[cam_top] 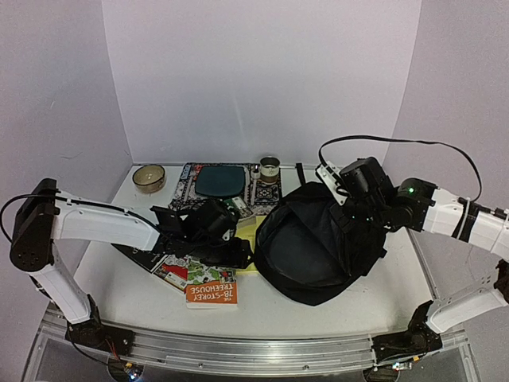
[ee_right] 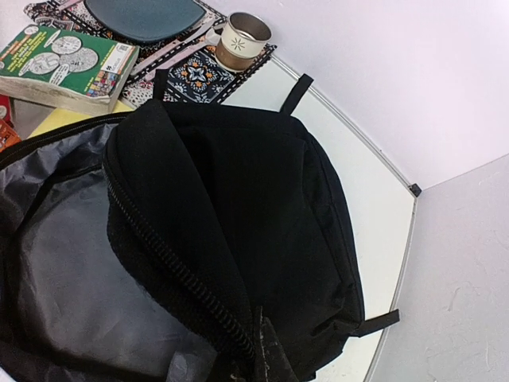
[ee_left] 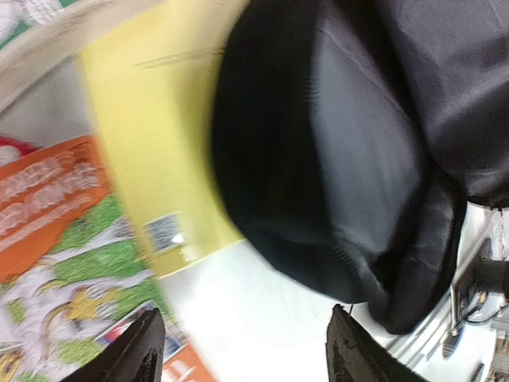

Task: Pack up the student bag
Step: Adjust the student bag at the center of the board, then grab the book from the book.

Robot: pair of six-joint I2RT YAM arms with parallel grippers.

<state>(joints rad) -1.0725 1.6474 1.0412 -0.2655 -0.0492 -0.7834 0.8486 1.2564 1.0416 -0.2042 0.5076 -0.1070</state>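
The student bag, a large black backpack, lies right of centre with its main zipper open and grey lining showing. My right gripper is at the bag's far right edge, shut on the zippered rim of the opening and holding the flap up. My left gripper is open and empty, low over the table just left of the bag; its fingers frame bare table between the books and the bag.
An orange Treehouse book and other books lie under the left arm, beside a yellow folder. A green book, a teal pad on a patterned mat, a small cup and a bowl sit at the back.
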